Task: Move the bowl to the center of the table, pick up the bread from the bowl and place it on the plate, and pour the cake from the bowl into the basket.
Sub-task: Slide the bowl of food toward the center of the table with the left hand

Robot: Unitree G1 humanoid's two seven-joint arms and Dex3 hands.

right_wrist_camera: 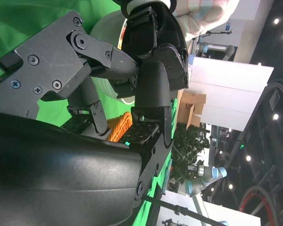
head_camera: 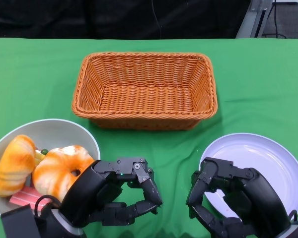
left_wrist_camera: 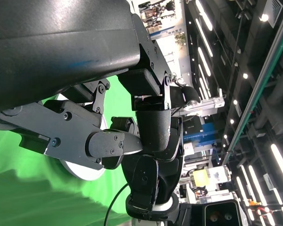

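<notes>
The white bowl (head_camera: 54, 124) sits at the table's near left and holds an orange bread loaf (head_camera: 14, 163), a ring-shaped orange bread (head_camera: 62, 168) and a pink cake slice (head_camera: 27, 197). My left hand (head_camera: 111, 193) hovers just right of the bowl with its fingers curled in around nothing. The white plate (head_camera: 268, 158) lies at the near right. My right hand (head_camera: 236, 196) hangs over the plate's left edge, fingers curled and holding nothing. The wicker basket (head_camera: 144, 120) stands behind both hands, at the middle of the table. In the right wrist view my right hand (right_wrist_camera: 108, 94) fills most of the picture.
Green cloth (head_camera: 268, 79) covers the table. Its far edge runs behind the basket, with dark floor beyond. A strip of bare cloth lies between bowl, basket and plate. The left wrist view shows part of the plate (left_wrist_camera: 82, 169) past my fingers.
</notes>
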